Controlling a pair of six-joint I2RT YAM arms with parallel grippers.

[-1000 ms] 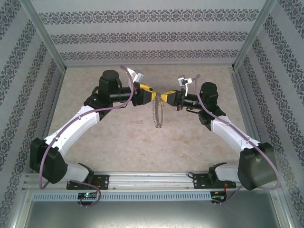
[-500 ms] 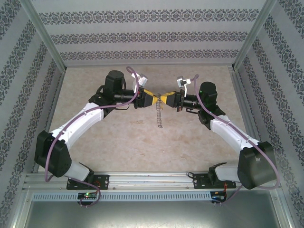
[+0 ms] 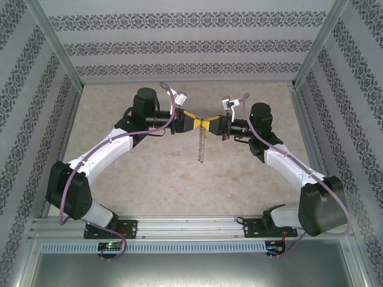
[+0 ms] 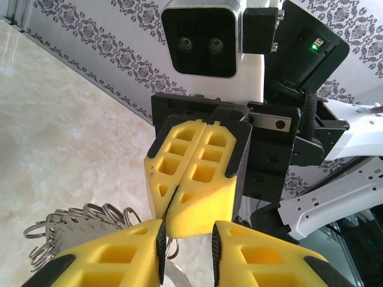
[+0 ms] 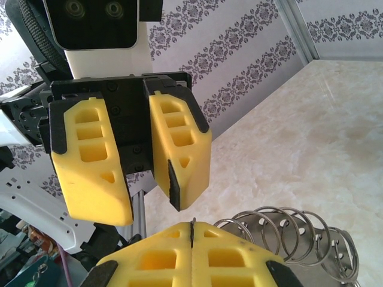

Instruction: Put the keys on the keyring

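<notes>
Your right gripper (image 4: 170,224) is clamped tight on the keyring (image 3: 203,148) so it dangles free, while your left gripper (image 5: 146,206), jaws partly apart and seemingly empty, faces it tip-to-tip.

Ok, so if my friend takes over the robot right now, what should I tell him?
Left gripper: open, tip to tip with the right one.
Right gripper: shut, and it seems to pinch the top of the keyring.
Keyring: hangs in the air below where the two grippers meet, above the table.
Done: the keyring is lifted.
Left to do: thread the keys on. Whether any key is on the ring yet is too small to tell.
</notes>
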